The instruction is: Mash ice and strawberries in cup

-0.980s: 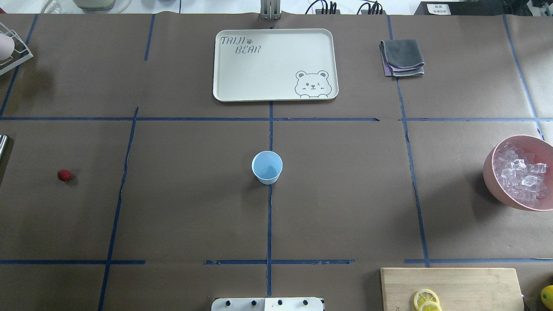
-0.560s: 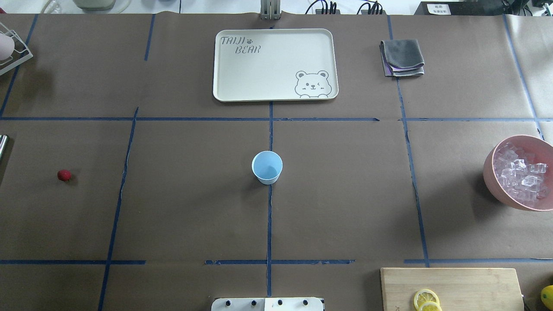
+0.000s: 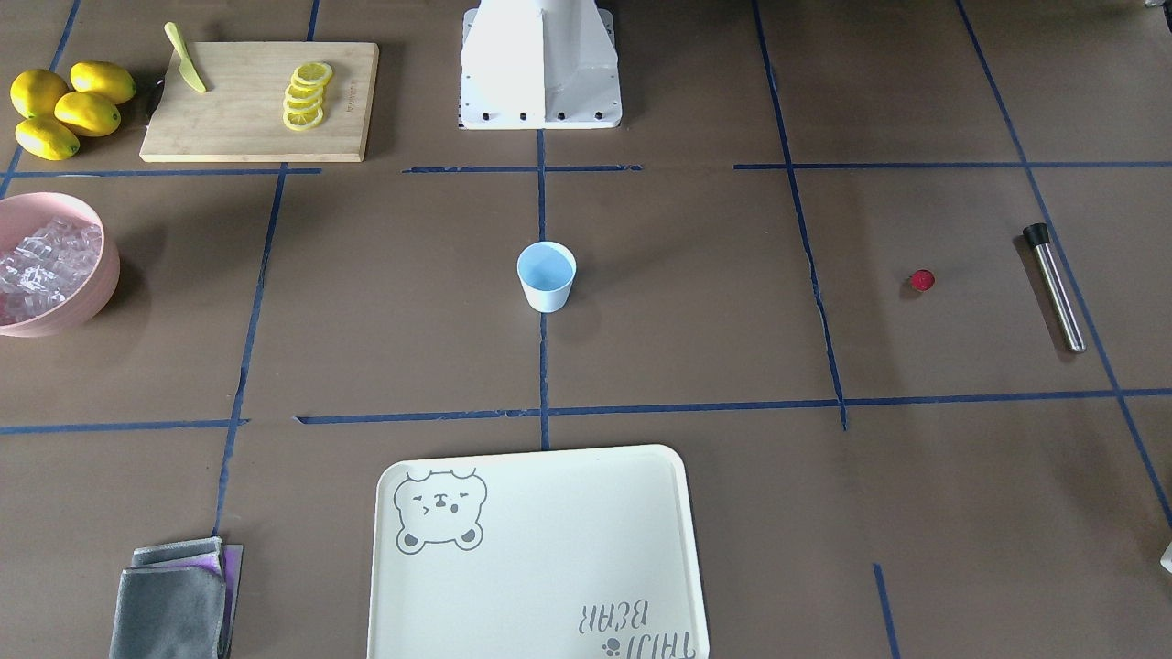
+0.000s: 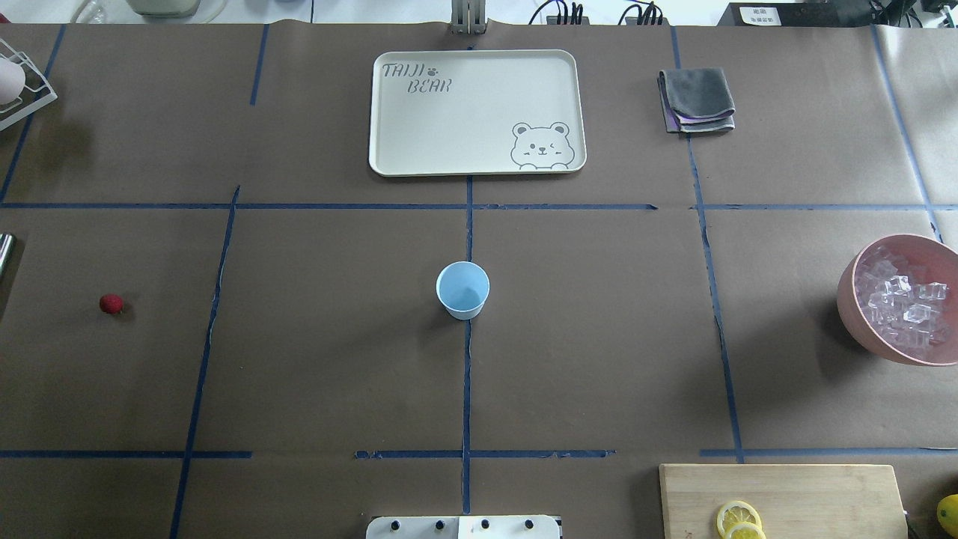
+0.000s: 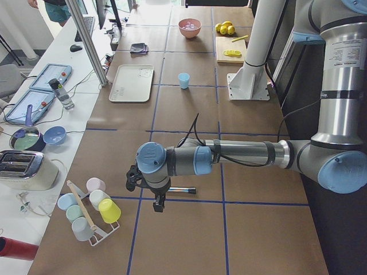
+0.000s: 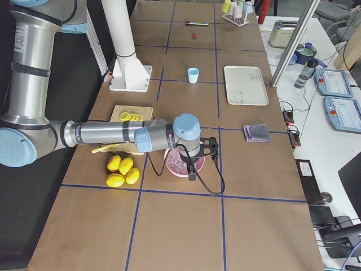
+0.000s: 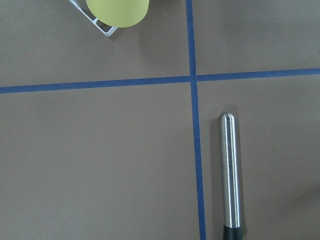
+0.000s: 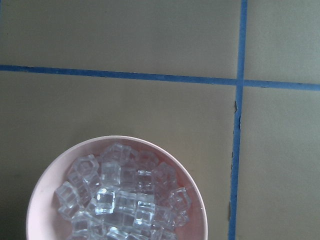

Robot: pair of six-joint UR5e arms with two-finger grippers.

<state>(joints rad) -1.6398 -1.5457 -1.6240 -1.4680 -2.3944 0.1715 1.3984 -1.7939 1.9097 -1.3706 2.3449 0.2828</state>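
Observation:
The light-blue cup (image 4: 462, 290) stands upright at the table's middle, nothing showing inside it. One red strawberry (image 4: 111, 303) lies on the brown paper far to the left. Ice (image 4: 902, 303) fills the pink bowl (image 4: 849, 303) at the right edge. In the exterior left view my left gripper (image 5: 157, 201) hangs above a steel muddler (image 5: 180, 189); I cannot tell whether it is open or shut. In the exterior right view my right gripper (image 6: 192, 171) hangs over the ice bowl (image 6: 169, 167); I cannot tell its state either. No fingers appear in either wrist view.
A cream bear tray (image 4: 389, 112) lies beyond the cup and a folded grey cloth (image 4: 697, 99) to its right. A cutting board (image 3: 229, 128) holds lemon slices (image 3: 307, 94) and a knife, with whole lemons (image 3: 64, 108) beside it. A rack of cups (image 5: 92, 212) stands at the left end.

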